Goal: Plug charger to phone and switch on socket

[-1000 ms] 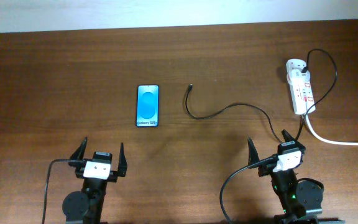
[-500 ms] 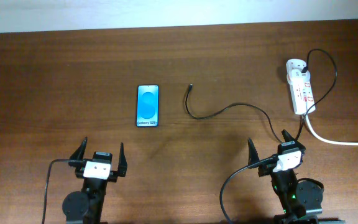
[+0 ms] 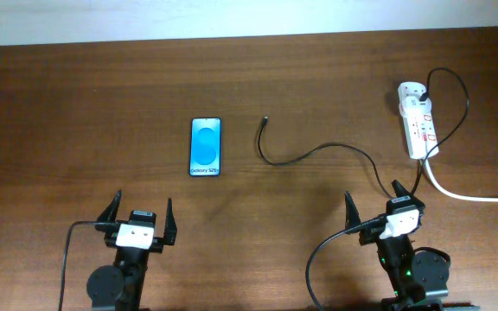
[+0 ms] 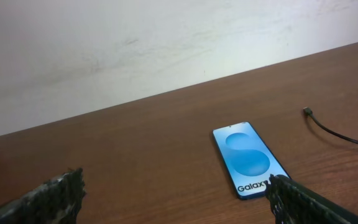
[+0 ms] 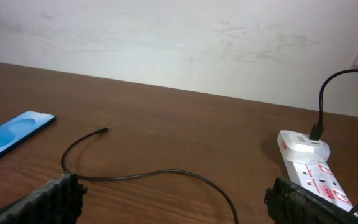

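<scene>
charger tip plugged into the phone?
No, the charger tip lies on the table apart from the phone, with bare wood between them in the overhead view.

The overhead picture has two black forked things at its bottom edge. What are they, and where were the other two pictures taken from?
Those are two robot arms seen from above. Each fork is a two-finger gripper: the left gripper and the right gripper. Both are open and hold nothing. The other two pictures come from cameras on the wrists, looking across the table. The dark shapes in their lower corners are the gripper's own fingers. On the table lie a phone with a lit blue screen, a thin black charger whose plug tip lies apart from the phone, and a white socket with a thick white cord.
</scene>
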